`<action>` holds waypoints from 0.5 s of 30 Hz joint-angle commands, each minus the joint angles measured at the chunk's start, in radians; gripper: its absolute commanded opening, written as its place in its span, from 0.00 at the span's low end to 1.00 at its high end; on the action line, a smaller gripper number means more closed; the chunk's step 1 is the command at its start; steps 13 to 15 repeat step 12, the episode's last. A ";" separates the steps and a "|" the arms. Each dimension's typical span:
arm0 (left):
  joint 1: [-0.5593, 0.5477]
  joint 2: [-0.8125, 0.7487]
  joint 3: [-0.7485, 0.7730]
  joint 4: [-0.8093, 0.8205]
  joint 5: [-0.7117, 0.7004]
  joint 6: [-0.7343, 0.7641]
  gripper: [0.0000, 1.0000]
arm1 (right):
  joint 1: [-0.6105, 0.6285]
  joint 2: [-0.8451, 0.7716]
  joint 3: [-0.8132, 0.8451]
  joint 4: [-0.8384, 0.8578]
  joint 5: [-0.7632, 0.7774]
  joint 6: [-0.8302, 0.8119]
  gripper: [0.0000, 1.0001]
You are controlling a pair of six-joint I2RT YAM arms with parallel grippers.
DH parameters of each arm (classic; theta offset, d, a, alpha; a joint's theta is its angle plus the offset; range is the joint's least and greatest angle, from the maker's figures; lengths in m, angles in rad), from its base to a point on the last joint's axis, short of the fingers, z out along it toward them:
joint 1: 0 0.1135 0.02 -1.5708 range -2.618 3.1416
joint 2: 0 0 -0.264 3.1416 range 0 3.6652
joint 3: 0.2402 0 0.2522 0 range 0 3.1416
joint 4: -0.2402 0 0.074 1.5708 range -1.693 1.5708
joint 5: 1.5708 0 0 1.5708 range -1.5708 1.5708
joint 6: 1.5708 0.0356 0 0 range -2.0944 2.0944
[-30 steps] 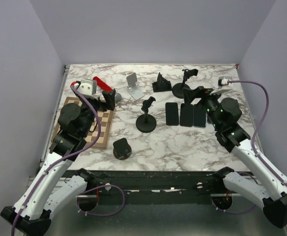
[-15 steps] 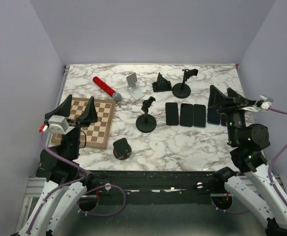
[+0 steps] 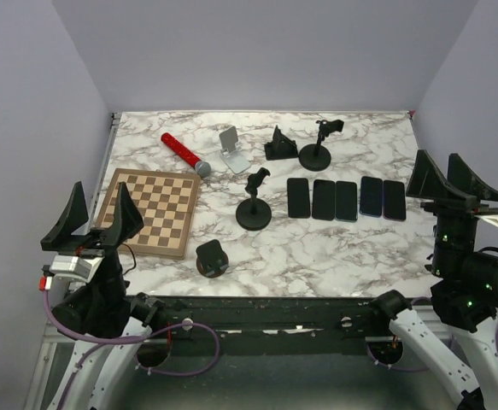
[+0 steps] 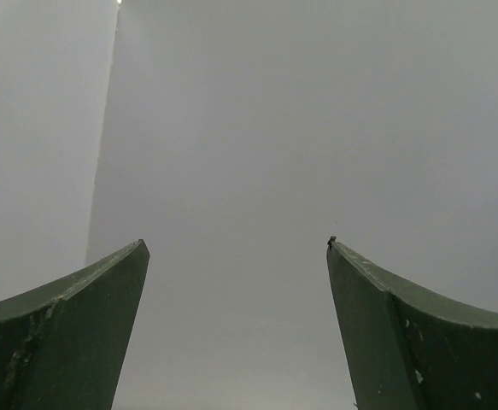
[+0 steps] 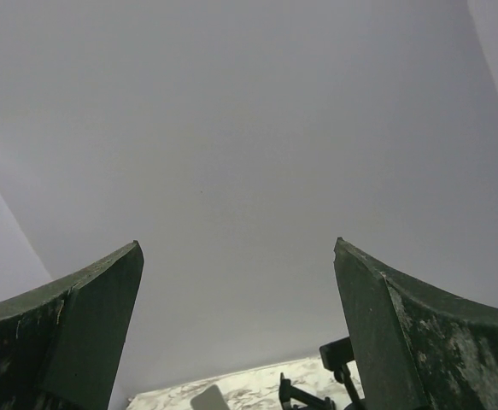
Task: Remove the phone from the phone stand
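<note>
Both arms sit folded at the near edge of the table [image 3: 334, 248], off the work area, with their wrists tipped upward. I read that as a rest pose, since nothing on the table is within reach of either one.

The phones [image 3: 324, 200] lie flat in a row of five, right of centre and just beside one another, screens dark. None of them leans on anything. The white stand [image 3: 231, 149], the wedge stand [image 3: 280, 145], the far clamp stand [image 3: 317, 147], the near clamp stand [image 3: 254, 205] and the low holder [image 3: 212, 258] all look bare from above. I can't tell which phone was the one to be lifted, but with all of them lying on the marble I judge the removal done.

The left fingers [image 3: 122, 218] are spread wide and point up over the corner near the chessboard [image 3: 150, 209]. In the left wrist view they [image 4: 69, 333] frame only blank wall, with nothing between them and nothing touching them. The right fingers [image 3: 424, 175] are equally wide apart. In the right wrist view they [image 5: 419, 333] frame wall too, with a sliver of table and some stand tops low in the gap, well apart from the pads. Neither arm holds anything.
</note>
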 commanded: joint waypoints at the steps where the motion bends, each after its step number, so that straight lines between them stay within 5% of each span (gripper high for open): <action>1: 0.007 -0.026 -0.021 0.050 -0.008 0.054 0.94 | -0.001 -0.025 0.010 -0.028 0.044 -0.064 1.00; 15: 0.011 -0.009 -0.019 0.045 -0.023 0.068 0.95 | 0.000 0.019 0.016 0.011 0.156 -0.061 1.00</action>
